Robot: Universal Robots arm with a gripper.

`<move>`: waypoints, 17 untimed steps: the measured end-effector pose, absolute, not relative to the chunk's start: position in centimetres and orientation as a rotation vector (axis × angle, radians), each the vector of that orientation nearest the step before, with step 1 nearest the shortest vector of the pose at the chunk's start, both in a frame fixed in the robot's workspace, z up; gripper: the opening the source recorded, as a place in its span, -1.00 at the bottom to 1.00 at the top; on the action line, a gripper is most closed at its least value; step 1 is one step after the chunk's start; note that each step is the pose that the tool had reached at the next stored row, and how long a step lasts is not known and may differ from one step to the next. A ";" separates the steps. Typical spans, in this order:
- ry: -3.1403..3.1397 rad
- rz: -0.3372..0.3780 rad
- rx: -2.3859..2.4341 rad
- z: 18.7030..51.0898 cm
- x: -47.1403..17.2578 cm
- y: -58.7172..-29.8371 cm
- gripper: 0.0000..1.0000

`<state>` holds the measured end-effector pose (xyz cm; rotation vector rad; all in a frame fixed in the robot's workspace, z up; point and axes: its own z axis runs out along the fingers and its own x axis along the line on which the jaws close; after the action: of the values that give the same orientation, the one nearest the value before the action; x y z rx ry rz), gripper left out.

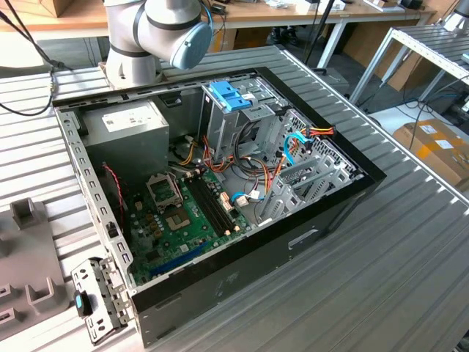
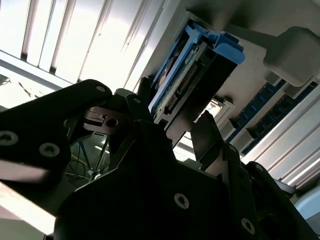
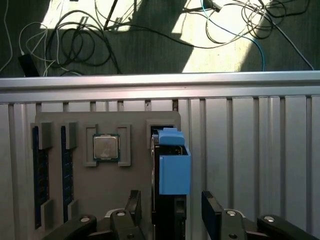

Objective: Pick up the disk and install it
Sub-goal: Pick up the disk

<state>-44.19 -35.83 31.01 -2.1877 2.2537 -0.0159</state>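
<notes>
The disk stands on edge in a slot of a grey fixture tray, its bright blue carrier frame facing the camera in the first wrist view. My gripper is open and straddles the disk, one dark finger on each side with a gap to each face. In the second wrist view the disk shows edge-on, with its connector strip and blue frame just beyond my gripper. Nothing is held.
The tray also carries a processor chip and memory sticks near the table's edge rail. The exterior view has the open computer case, its drive cage under a blue latch, the power-supply box and the arm's base.
</notes>
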 end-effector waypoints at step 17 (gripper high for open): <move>2.255 -0.015 -2.189 30.4 -44.2 -35.8 0.20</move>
<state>-44.19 -35.83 30.42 -2.1890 2.2546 -0.0154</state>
